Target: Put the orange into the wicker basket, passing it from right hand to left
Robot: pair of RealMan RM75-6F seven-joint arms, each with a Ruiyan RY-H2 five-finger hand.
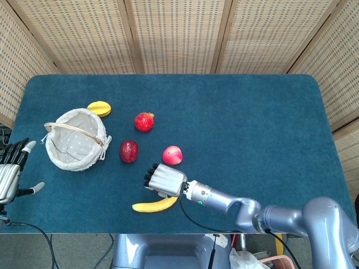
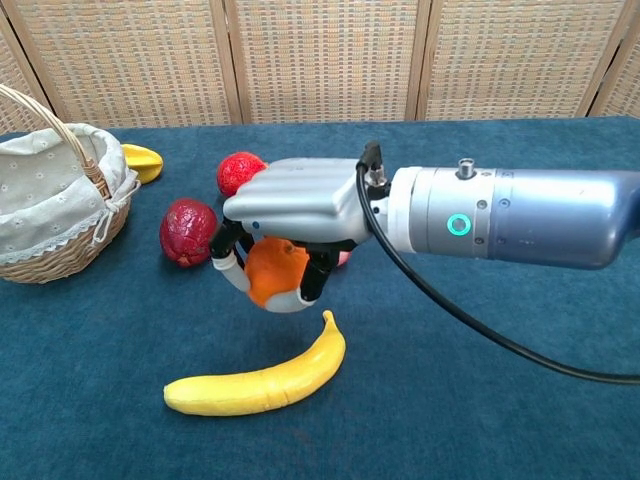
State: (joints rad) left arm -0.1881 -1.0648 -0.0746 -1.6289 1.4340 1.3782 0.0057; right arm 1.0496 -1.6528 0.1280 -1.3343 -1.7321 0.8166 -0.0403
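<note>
Orange (image 2: pixel 274 275) gripped beneath right hand (image 2: pixel 290 205).

The orange (image 2: pixel 275 277) was round, bright and dimpled, hanging clear of the table under the palm of the right hand (image 2: pixel 290 215), whose dark fingers (image 2: pixel 222 250) curled around its sides. From the head view it was hidden beneath that hand. The wicker basket (image 1: pixel 76 147) stood upright near the table's left end, well apart from the orange, lined with pale dotted cloth, its handle arching over the open top.
</note>
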